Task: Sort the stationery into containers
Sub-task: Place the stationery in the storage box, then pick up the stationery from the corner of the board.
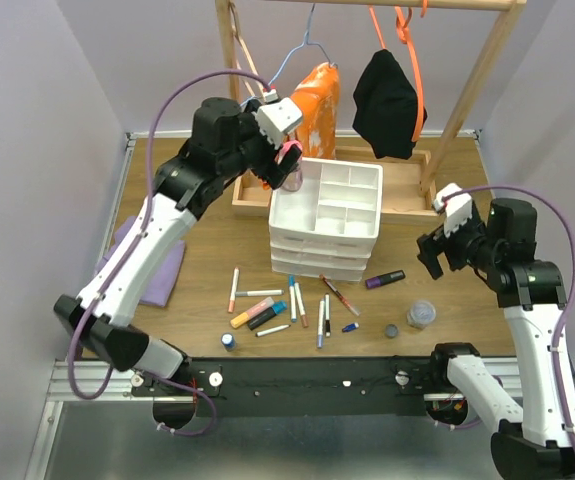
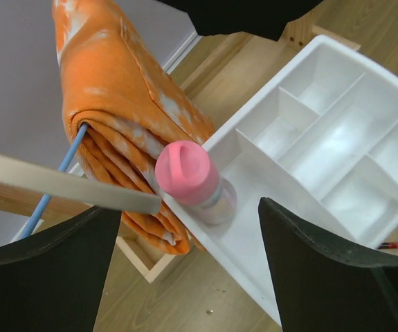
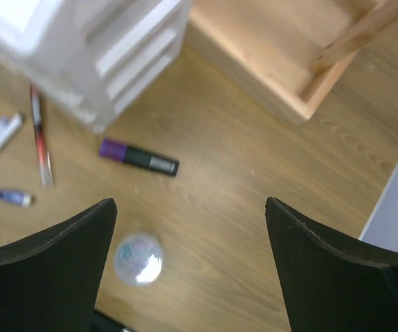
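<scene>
The white divided tray (image 1: 352, 192) tops a small white drawer unit (image 1: 322, 255). A pink-capped bottle (image 2: 188, 176) stands upright in the tray's long left compartment (image 2: 254, 228). My left gripper (image 2: 188, 214) is open, with its fingers apart on either side of the bottle; it hangs over the tray's back-left corner (image 1: 287, 165). My right gripper (image 1: 433, 255) is open and empty above the table, right of the drawers. Below it lie a clear bottle (image 3: 138, 258) and a purple-and-black marker (image 3: 138, 158). Several pens (image 1: 277, 305) and a blue-capped bottle (image 1: 228, 341) lie in front of the drawers.
A wooden clothes rack (image 1: 467, 95) stands behind the tray, its base (image 1: 407, 190) against the drawers, with an orange cloth (image 2: 115, 104) and a black garment (image 1: 387, 100) hanging. A purple cloth (image 1: 162, 270) lies under the left arm. A small grey cap (image 1: 392, 330) is near the front edge.
</scene>
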{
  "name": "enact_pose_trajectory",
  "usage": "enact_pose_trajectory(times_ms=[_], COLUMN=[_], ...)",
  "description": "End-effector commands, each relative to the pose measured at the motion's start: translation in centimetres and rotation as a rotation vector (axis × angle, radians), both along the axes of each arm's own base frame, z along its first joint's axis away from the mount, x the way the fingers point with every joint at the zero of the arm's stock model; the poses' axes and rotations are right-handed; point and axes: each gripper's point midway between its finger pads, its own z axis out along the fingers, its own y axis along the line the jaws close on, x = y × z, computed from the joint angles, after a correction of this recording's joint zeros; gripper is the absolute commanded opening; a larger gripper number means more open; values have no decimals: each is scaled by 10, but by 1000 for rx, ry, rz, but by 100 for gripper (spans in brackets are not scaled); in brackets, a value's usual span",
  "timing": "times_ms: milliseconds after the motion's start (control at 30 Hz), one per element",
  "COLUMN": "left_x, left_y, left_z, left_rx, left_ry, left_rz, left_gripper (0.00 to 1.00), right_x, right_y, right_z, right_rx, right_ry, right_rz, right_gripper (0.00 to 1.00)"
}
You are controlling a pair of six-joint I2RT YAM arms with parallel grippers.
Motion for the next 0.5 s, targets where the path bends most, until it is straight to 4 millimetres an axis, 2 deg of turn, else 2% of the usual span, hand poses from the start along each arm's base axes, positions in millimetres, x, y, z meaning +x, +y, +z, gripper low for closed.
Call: enact_pose_trajectory(times_ms=[0, 33, 67, 100, 133, 167, 233, 267, 367, 467], left_x=[-62, -69, -78, -83, -87, -96, -101, -111, -118, -115], left_y=[-1, -3, -1, -1, 1, 8, 14, 19, 27, 32], left_z=[35, 10, 9, 0, -11, -41, -65, -85, -103, -111], left_rx=[-113, -111, -130, -139, -154, -147, -160, -150, -122, -98], left_ry=[-45, 24, 38, 64, 104, 158, 196, 233, 251, 257], left_rz=[-147, -161, -168, -172, -158, -134, -92, -91, -78, -50], left_gripper=[89, 90, 90, 99, 99, 99, 99, 99, 99, 99], right_x=[-81, -88, -96, -97, -99, -104, -101, -98, -96, -94], right_y=[-2, -6, -9, -12, -15, -17, -18, -18, -16, -17], right_z=[-65, -75, -87, -94, -99, -112, -119, -122, -132, -143], right_rx=[-230, -265, -288, -328, -355, -366, -394, -394, -388, -404], right_ry=[315, 342, 364, 355, 356, 380, 366, 364, 397, 427], right_rz=[386, 411, 432, 470, 486, 514, 545, 548, 595, 634], right_gripper=[93, 93, 93, 93, 94, 94, 94, 93, 91, 88])
